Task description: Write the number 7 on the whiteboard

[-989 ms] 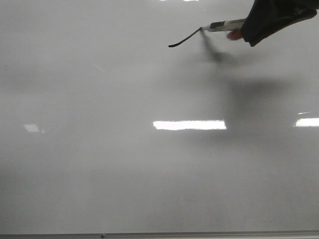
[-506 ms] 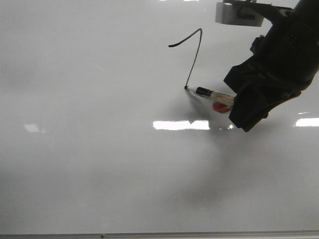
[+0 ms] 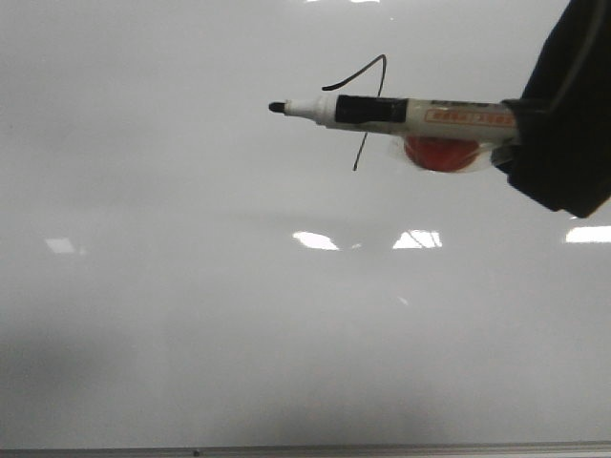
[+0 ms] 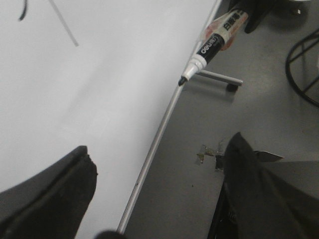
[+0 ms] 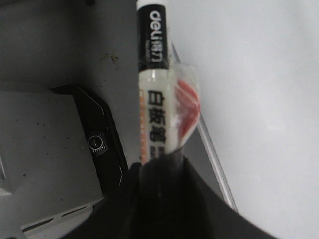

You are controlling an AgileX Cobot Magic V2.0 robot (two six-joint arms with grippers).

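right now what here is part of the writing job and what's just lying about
Job:
thin black hand-drawn number 7
glossy pale grey-white whiteboard
white black-banded marker
right end effector holding it

Lying about:
grey metal stand foot on the floor
black cable loop

Beside me lies a grey concrete floor [image 4: 269,114], stained, with a metal frame foot [image 4: 222,78] at one o'clock; bright ceiling-light reflections [image 3: 315,239] glare.
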